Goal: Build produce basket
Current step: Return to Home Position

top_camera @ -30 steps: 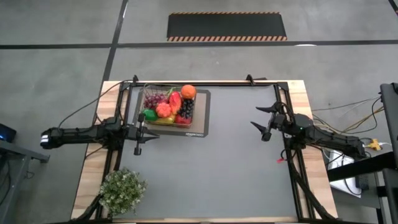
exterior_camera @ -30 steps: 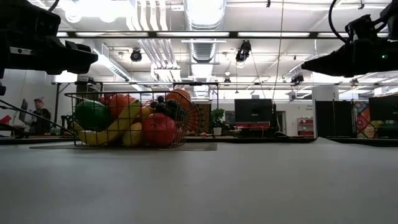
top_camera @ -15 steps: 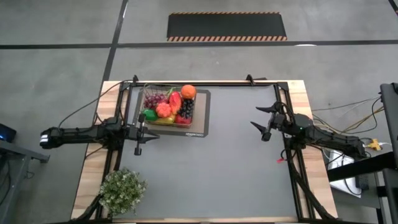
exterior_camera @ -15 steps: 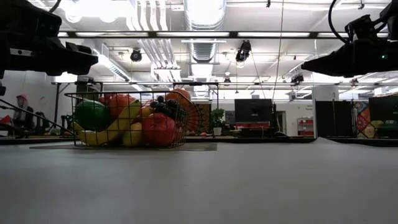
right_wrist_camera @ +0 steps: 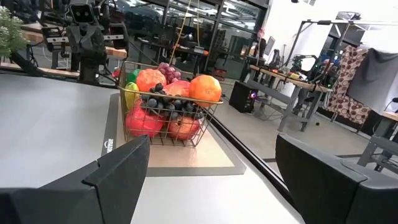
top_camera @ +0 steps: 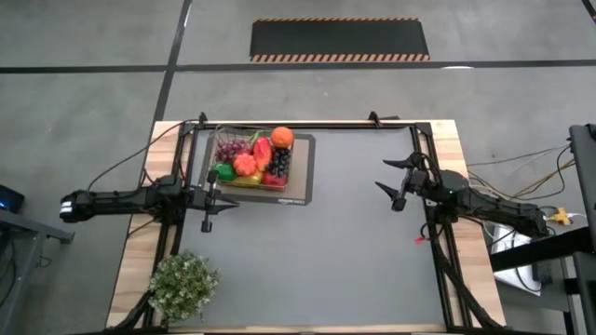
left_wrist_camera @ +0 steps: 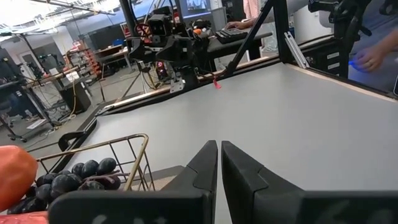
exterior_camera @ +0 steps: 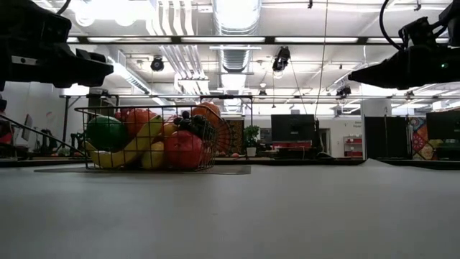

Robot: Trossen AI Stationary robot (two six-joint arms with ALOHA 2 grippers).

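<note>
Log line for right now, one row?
basket: filled with produce, on mat | left hand: shut, empty, near basket | right hand: open, empty, right side of table

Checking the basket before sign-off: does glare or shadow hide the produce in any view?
High view: even light, no hard shadow on the basket. Low view: ceiling lights glare, left arm and right arm are silhouettes, yet the produce reads clearly. Right wrist view: basket evenly lit, produce plain.

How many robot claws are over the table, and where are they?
2. The left claw, shut, hangs near the basket at the left of the table; the right claw, open, hangs near its right edge.
</note>
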